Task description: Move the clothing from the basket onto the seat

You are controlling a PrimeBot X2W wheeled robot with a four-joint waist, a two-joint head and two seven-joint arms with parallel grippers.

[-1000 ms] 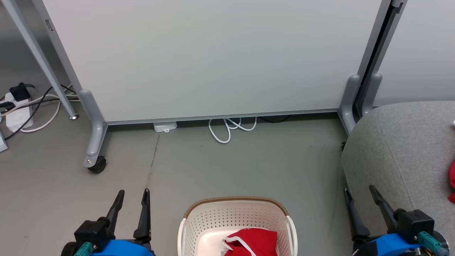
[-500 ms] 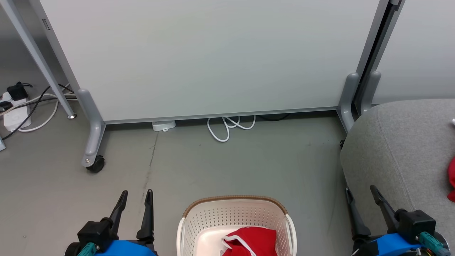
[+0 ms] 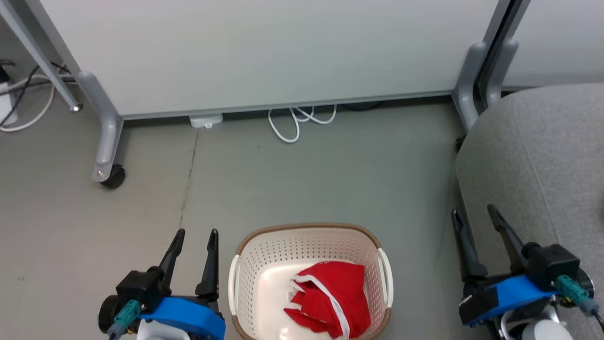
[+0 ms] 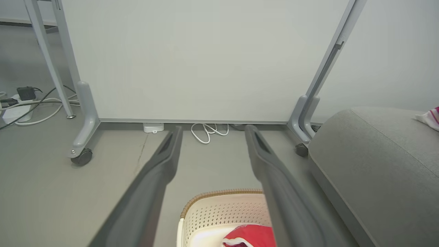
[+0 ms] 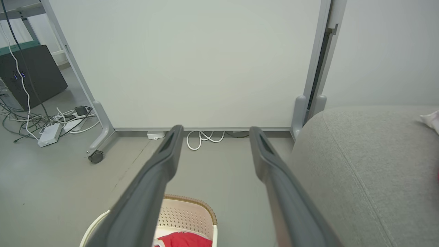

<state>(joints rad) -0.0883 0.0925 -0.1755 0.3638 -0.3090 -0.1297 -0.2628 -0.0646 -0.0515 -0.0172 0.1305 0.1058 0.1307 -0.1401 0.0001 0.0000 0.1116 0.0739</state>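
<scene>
Head view dipped lower: more basket (image 3: 302, 228) and clothing (image 3: 332, 297) showing; left gripper (image 3: 197, 232), right gripper (image 3: 473, 211) beside basket, spread wide, empty.

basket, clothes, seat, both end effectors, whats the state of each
basket, upright, red garment inside
red garment, crumpled in the basket, ungripped
seat, striped cloth lying on it
left end effector, open, holding nothing
right end effector, open, holding nothing
</scene>
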